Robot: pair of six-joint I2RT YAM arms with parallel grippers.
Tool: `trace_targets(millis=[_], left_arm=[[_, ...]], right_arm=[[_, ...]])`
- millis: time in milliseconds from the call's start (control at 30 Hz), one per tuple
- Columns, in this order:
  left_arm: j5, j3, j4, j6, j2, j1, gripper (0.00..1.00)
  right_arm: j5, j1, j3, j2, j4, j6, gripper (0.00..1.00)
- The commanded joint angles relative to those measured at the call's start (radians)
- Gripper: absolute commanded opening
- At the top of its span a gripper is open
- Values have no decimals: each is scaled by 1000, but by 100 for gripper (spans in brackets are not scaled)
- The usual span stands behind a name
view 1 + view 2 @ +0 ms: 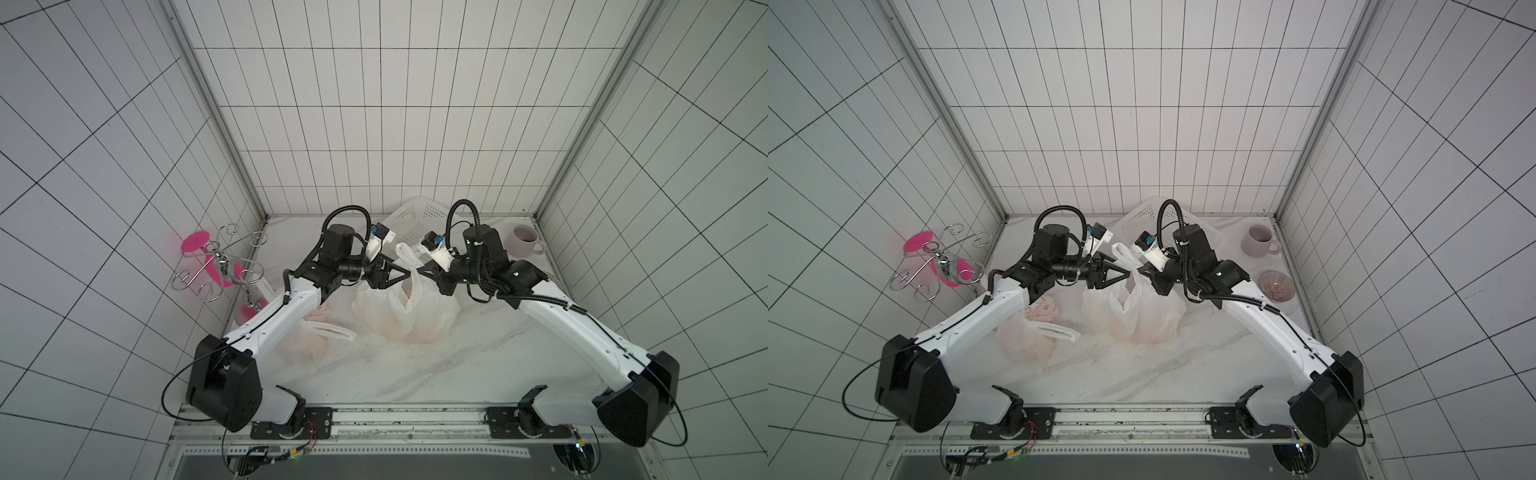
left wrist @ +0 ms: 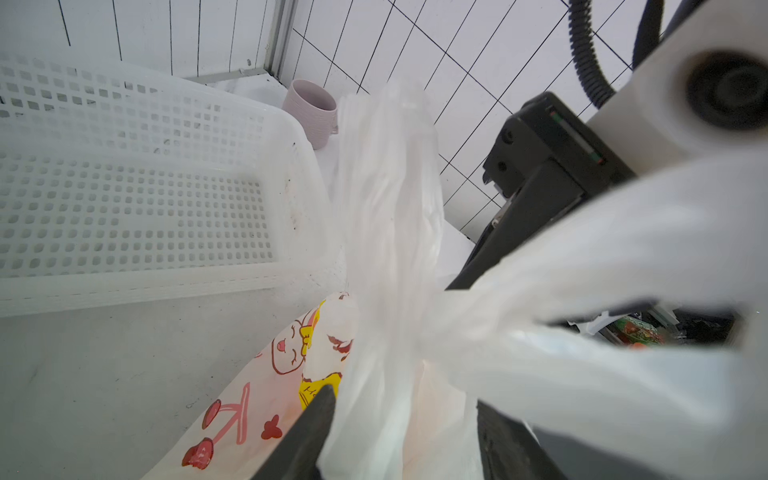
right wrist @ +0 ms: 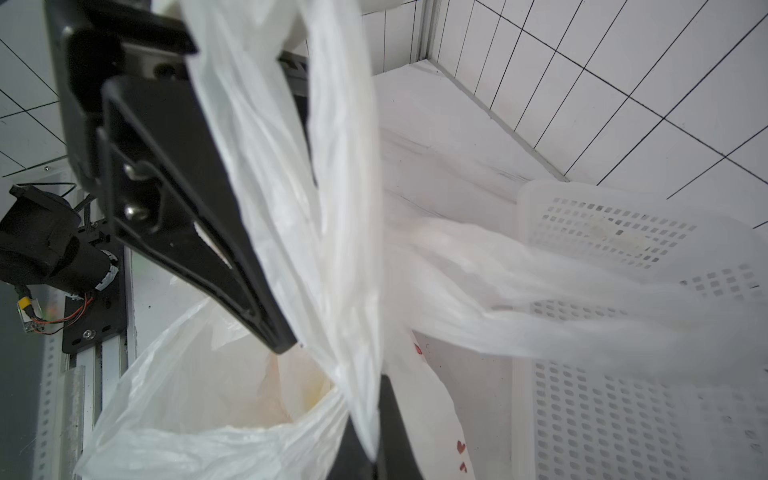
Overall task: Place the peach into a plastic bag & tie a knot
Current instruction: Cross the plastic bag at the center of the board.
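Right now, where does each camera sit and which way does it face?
Top views: overhead at the front, looking down onto the table; left arm, right arm, bag, basket.
Left wrist: on the left arm, facing bag, basket, mug; own jaws open, bag between.
Right wrist: on the right arm, facing the left arm's jaws and basket; own jaws shut on the bag's handle.
Shared: both wrist views show bag and basket.

Both arms come up from the near corners and bend inward. The left arm (image 1: 282, 316) and right arm (image 1: 582, 328) point at each other mid-table, grippers roughly level. The left gripper (image 1: 405, 273) has its jaws apart. The right gripper (image 1: 420, 272), just beside it, is clamped tight on the bag handle (image 3: 340, 291).
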Motion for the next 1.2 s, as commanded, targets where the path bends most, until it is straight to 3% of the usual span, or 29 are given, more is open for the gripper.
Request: trace_targets(millis=[0, 233, 433, 800, 900, 967, 1100, 1167], left_arm=[[14, -5, 30, 18, -9, -5, 57], [24, -2, 91, -10, -7, -17, 64], [37, 14, 94, -16, 24, -17, 61], [79, 11, 134, -64, 37, -23, 23], [78, -11, 171, -90, 27, -21, 12], [80, -25, 201, -108, 20, -20, 6], [78, -37, 209, -97, 18, -17, 2], [77, -44, 210, -81, 16, -17, 1]], right_arm=[[-2, 20, 124, 25, -32, -26, 0], [0, 21, 138, 49, -49, -48, 0], [-22, 30, 147, 58, -63, -58, 0], [-36, 28, 153, 51, -74, -26, 0], [-40, 17, 144, 29, -78, -2, 8], [-43, 3, 133, 6, -82, 22, 20], [-88, -43, 124, -46, -91, 107, 42], [-111, -76, 125, -69, -86, 183, 46]])
